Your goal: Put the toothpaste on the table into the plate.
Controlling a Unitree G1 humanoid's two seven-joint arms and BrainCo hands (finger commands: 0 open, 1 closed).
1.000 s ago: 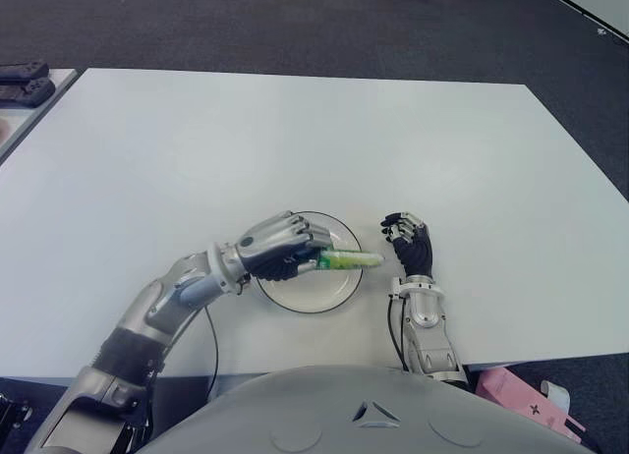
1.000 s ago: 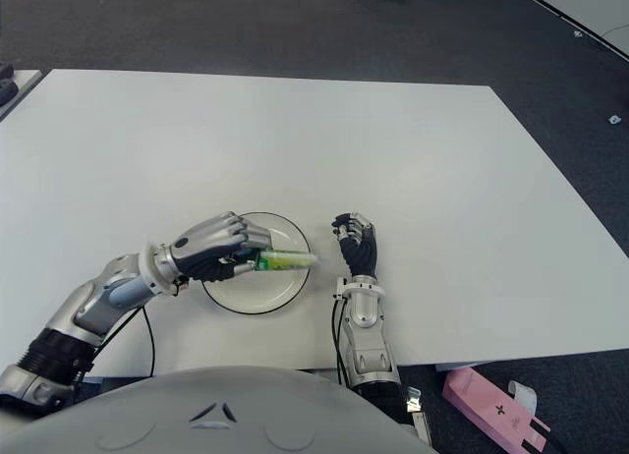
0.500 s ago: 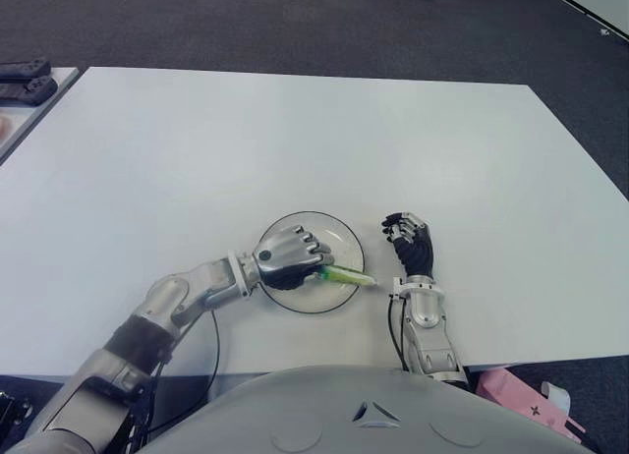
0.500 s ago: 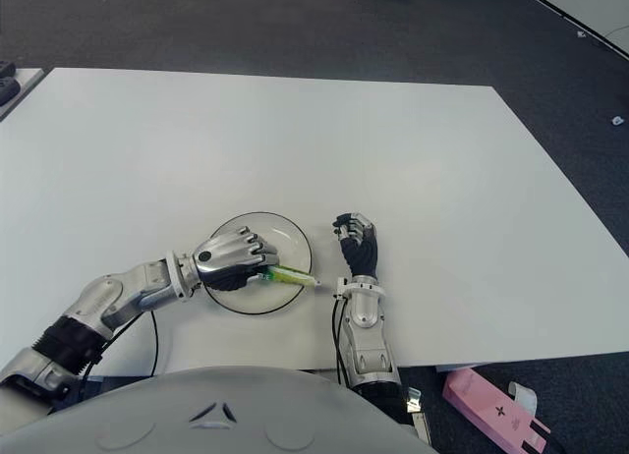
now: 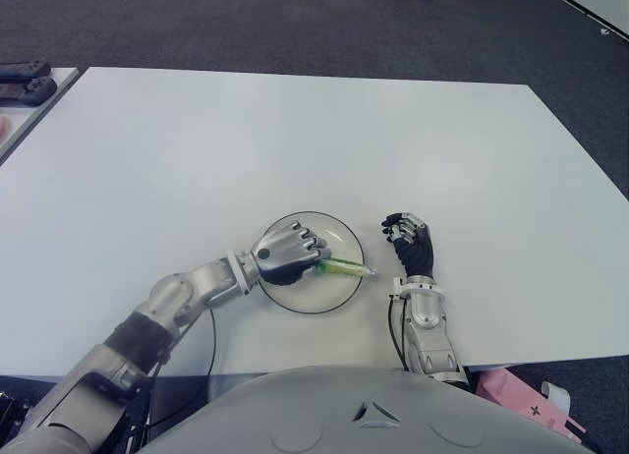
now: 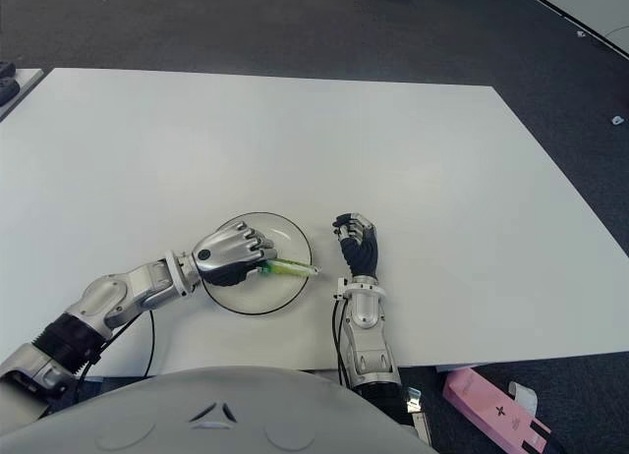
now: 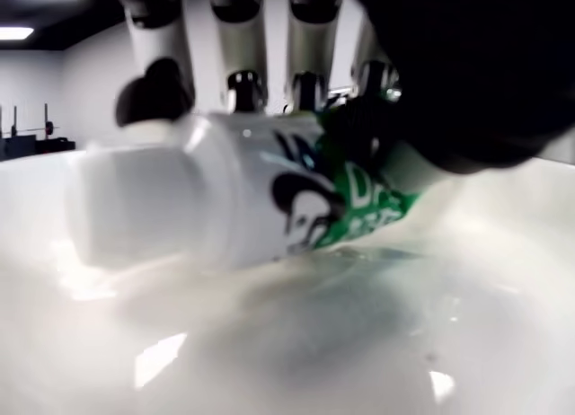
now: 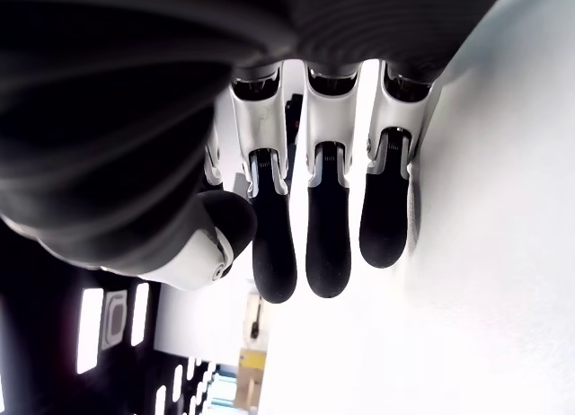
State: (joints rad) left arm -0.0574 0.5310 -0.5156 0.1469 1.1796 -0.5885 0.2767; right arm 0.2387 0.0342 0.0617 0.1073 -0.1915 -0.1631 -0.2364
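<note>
So the left robot hand is curled around the green-and-white toothpaste, hiding its back end, low over the round glossy plate. Right robot hand, fingers loosely curled and empty, shows just beside the plate on the white surface.

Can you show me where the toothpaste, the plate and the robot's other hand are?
toothpaste (image 5: 344, 269): left eye view, green tube body.
plate (image 5: 339, 232): left eye view, far rim.
right hand (image 5: 411, 244): left eye view, back of hand.

Glossy plastic toothpaste, glossy smooth plate, matt table.
</note>
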